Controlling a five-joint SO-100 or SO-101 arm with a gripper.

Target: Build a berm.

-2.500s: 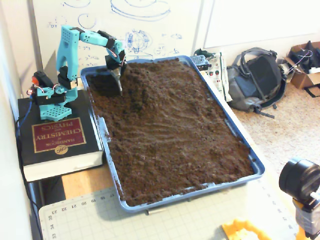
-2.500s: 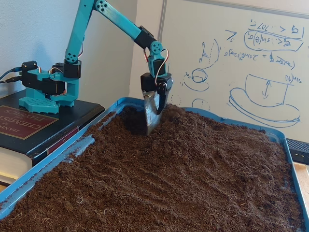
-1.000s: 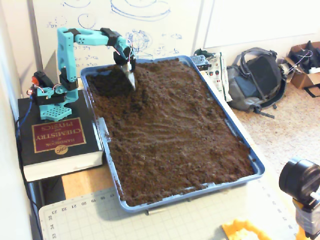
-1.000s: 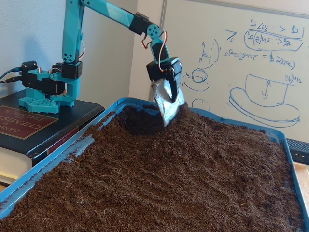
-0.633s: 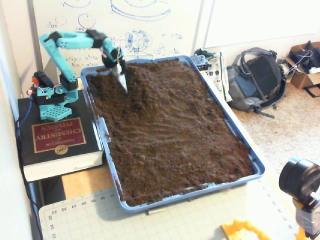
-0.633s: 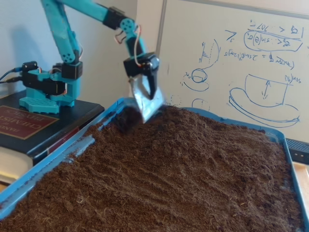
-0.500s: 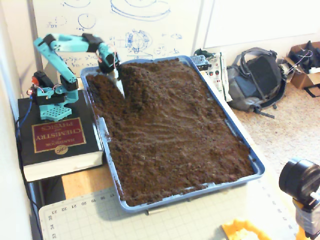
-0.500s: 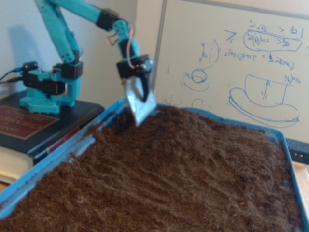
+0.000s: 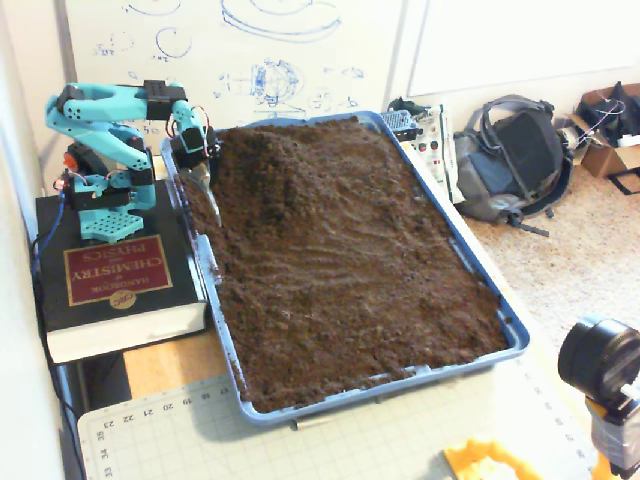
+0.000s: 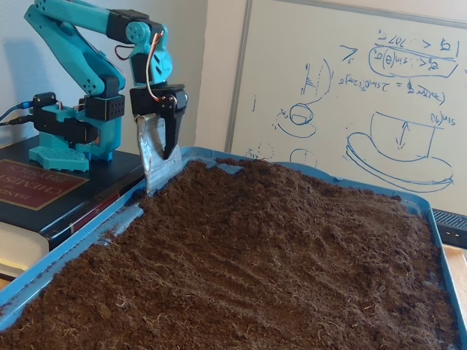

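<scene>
The gripper (image 10: 157, 171) is hanging over the tray's (image 9: 510, 330) corner, beside the berm (image 9: 275, 160). Its fingers are probably closing on a grey scoop blade (image 10: 152, 157), but I cannot tell.

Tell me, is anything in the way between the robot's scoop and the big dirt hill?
Nothing visible is. The gripper with its grey scoop hangs at the tray's near-arm edge, and only open, lower soil lies between it and the berm. In both fixed views that path looks clear.

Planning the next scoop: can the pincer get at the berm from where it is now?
Probably yes. The pincer, with its metal blade, sits at the tray's near-arm edge, right beside the berm, with only loose soil between and nothing blocking.
</scene>
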